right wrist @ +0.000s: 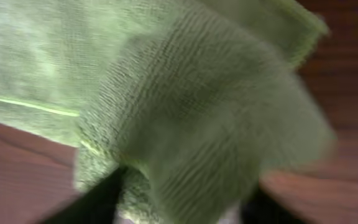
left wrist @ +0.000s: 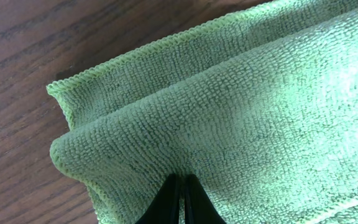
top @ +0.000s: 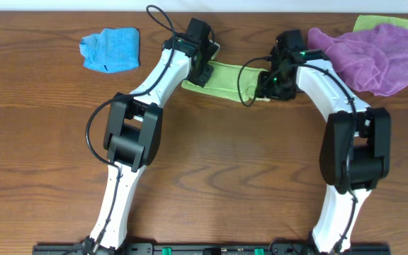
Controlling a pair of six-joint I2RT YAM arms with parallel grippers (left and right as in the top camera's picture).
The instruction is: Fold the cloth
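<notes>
Green cloth (top: 227, 79): doubled over, far middle of table (top: 218, 170), between both arms.
Left gripper (left wrist: 180, 198): jaws together, pinching the cloth's left end.
Right gripper (right wrist: 179, 208): jaws opening around the bunched right end (view blurred).
Other items: blue cloth (top: 110, 49) at far-left corner; purple cloth (top: 374, 57) at far-right corner.

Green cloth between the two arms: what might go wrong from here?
The left gripper pinches only a thin fold of the green cloth, so it might slip out. The right gripper is opening around a thick bunch, which could leave the fold crooked. The purple cloth lies close and might get snagged.
</notes>
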